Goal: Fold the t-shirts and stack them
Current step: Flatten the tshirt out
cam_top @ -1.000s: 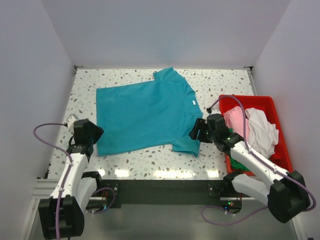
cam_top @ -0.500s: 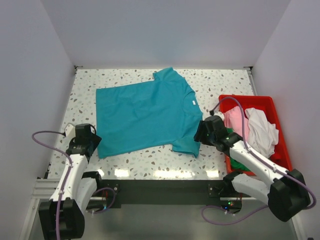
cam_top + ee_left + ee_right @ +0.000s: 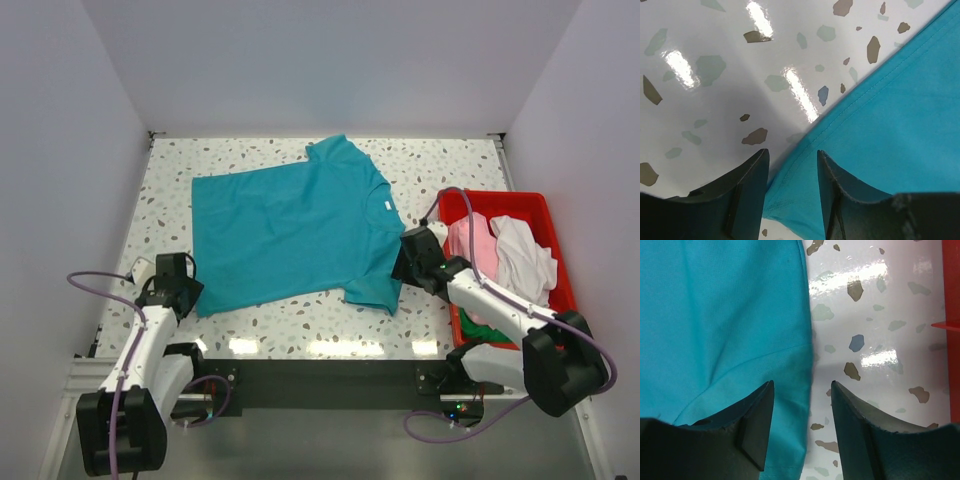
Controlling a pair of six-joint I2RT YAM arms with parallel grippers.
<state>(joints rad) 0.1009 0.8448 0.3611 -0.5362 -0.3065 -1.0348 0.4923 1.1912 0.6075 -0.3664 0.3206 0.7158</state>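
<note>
The teal t-shirt (image 3: 290, 225) lies flat on the speckled table (image 3: 430, 170), with a small white neck label (image 3: 387, 203) at its right side. My left gripper (image 3: 190, 296) is open at the shirt's near-left hem corner; in the left wrist view (image 3: 792, 155) the hem (image 3: 805, 150) runs between the fingers. My right gripper (image 3: 400, 265) is open at the near right sleeve edge; in the right wrist view (image 3: 802, 385) the sleeve edge (image 3: 800, 365) lies between the fingers. Pink (image 3: 470, 240), white (image 3: 525, 255) and green (image 3: 478, 328) t-shirts lie in the red bin.
The red plastic bin (image 3: 550, 205) stands at the right edge of the table, close beside my right arm. White walls enclose the table on three sides.
My left gripper has moved toward the near edge, to the shirt's near-left hem corner. My right gripper has shifted slightly along the near sleeve. The shirt has not moved.
</note>
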